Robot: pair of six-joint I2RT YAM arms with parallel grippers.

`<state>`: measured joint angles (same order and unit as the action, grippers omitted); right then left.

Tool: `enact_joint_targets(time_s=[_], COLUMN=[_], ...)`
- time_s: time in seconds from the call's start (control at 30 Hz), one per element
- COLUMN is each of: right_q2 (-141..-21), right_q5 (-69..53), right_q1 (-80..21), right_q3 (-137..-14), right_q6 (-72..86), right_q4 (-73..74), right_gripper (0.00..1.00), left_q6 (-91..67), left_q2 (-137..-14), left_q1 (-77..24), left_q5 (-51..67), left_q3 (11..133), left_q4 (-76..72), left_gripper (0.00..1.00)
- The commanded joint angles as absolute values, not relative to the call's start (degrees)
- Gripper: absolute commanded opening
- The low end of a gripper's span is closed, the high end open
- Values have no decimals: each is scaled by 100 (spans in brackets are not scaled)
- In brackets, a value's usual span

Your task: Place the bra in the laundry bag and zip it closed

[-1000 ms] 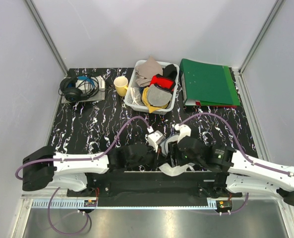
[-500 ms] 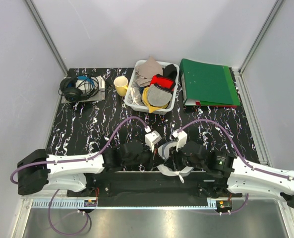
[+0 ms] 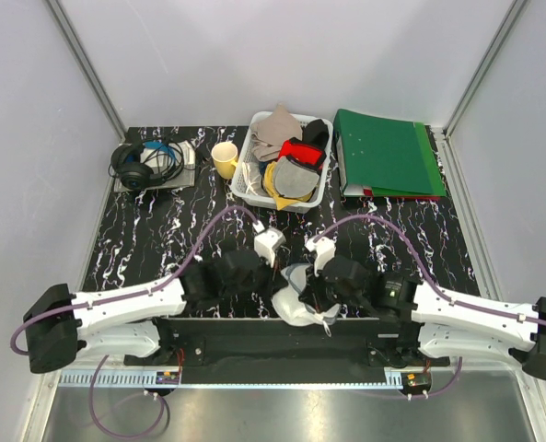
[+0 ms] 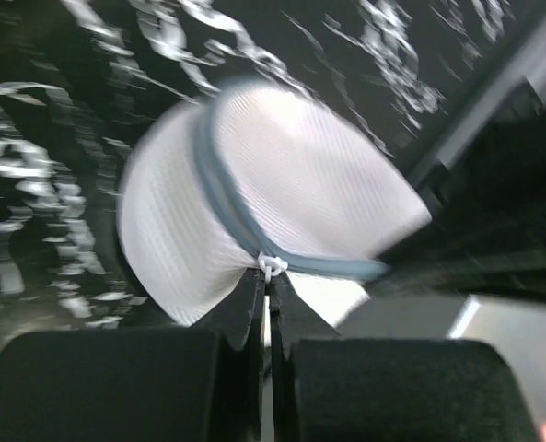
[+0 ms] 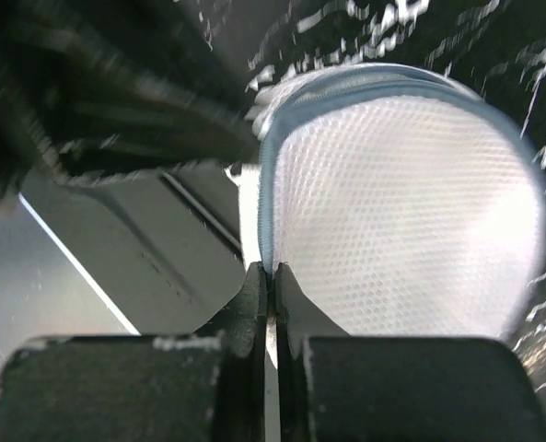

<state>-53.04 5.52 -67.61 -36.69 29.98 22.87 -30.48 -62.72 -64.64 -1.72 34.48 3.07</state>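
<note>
Top external: fixed, high above near edge, looking down over whole table (image 3: pixel 153 221); left, right wrist: close-range, low, facing laundry bag (image 4: pixel 309 184) from opposite sides, shared with top.

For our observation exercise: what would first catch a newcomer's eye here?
The laundry bag at the near edge of the table is pinched at its blue-grey rim by the left gripper and right gripper. Behind it, a lattice basket of colourful garments sits beside a green binder.
</note>
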Motion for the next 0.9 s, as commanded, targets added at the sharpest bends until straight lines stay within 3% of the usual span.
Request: enact_joint_targets(time_s=[0.0, 0.23, 0.43, 0.63, 0.67, 0.7, 0.87], right_q2=[-5580, -6309, -7363, -8014, -8077, -8129, -7806], right_q5=[580, 1333, 3250, 3682, 3500, 3402, 2533], right_q1=[-6785, -6785, -6381, -6162, -6092, -6047, -6047], right_q3=[-4217, -4807, -5554, -5616, -5651, -5834, -6170], right_q6=[2515, 1969, 2074, 1564, 1738, 1923, 4210], right_q4=[2672, 2891, 2726, 1531, 1538, 1886, 3364], right_gripper=[0, 0, 0, 0, 7, 30, 69], left_q6=[-2656, -2566, -3470, -4253, -4289, -4315, -4491], left_q2=[-6143, -6241, -4740, -3394, -3375, -3401, -3753], left_q1=[-5828, -5204, -5133, -5142, -5150, -5150, -5159], left_q5=[-1283, -1493, -1434, -853, -835, -791, -501], left_q3=[4103, 4342, 2991, 1847, 1750, 1732, 1495], left_q4=[984, 1423, 898, 9, -52, -183, -798], left_gripper=[0, 0, 0, 0, 0, 0, 0])
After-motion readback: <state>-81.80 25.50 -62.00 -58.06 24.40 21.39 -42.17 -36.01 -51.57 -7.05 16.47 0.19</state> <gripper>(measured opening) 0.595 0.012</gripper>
